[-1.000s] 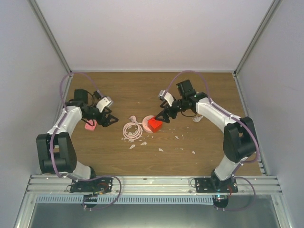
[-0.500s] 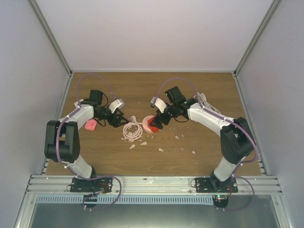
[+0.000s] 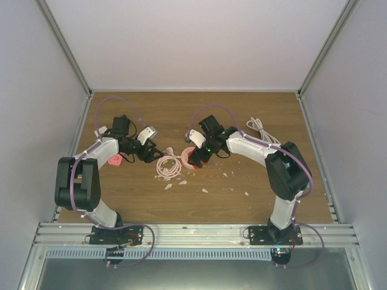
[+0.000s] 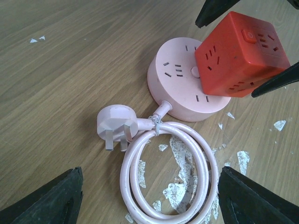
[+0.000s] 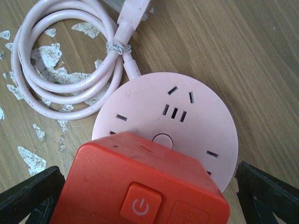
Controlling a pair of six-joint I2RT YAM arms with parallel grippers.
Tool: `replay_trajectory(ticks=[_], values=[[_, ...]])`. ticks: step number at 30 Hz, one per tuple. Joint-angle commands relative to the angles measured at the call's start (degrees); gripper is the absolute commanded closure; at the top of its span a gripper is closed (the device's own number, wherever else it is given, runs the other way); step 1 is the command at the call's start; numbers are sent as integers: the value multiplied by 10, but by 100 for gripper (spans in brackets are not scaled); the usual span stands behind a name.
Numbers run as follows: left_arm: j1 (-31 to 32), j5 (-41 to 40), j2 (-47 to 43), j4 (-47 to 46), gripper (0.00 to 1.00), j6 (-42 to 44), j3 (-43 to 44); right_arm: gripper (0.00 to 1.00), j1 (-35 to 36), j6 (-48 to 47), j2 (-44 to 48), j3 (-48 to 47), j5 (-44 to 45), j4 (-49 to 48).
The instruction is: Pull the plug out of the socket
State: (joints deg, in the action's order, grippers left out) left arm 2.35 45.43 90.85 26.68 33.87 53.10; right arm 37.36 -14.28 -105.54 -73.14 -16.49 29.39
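Wood bench [image 3: 254,181]. Right arm [image 3: 254,145] reaches in to centre, wrist tipped down; left arm [image 3: 100,148] angles in from the left. Round pink socket [image 4: 175,88] lies flat mid-bench. Red cube plug [image 4: 243,51] sits tilted on the socket's edge, button face up, no clear long axis, pins hidden. Right end effector [image 5: 148,168] wide, straddling red cube plug; contact unclear. Left end effector [image 4: 149,172] wide, empty, over coiled cord [image 4: 127,177].

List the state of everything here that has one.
red cube, seated on the socket, not pulled off.
pink socket, flat on the table.
pink cord, coiled and tied.
pink plug, lying loose, prongs bare.
left claw, open, empty.
right claw, open, straddling the red cube.
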Motion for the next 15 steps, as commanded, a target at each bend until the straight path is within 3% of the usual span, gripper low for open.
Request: replay_trajectory(ticks=[1,10,15], values=[[3,4,-18,-31,21,-3,-7,1,5,-6,3,-10,31,20],[13,17,10,-38,25,-18,13,28,1,-23,29,14,32,24],[48,14,39,-28,27,-47,41,38,-5,-41,49,29,27,29]])
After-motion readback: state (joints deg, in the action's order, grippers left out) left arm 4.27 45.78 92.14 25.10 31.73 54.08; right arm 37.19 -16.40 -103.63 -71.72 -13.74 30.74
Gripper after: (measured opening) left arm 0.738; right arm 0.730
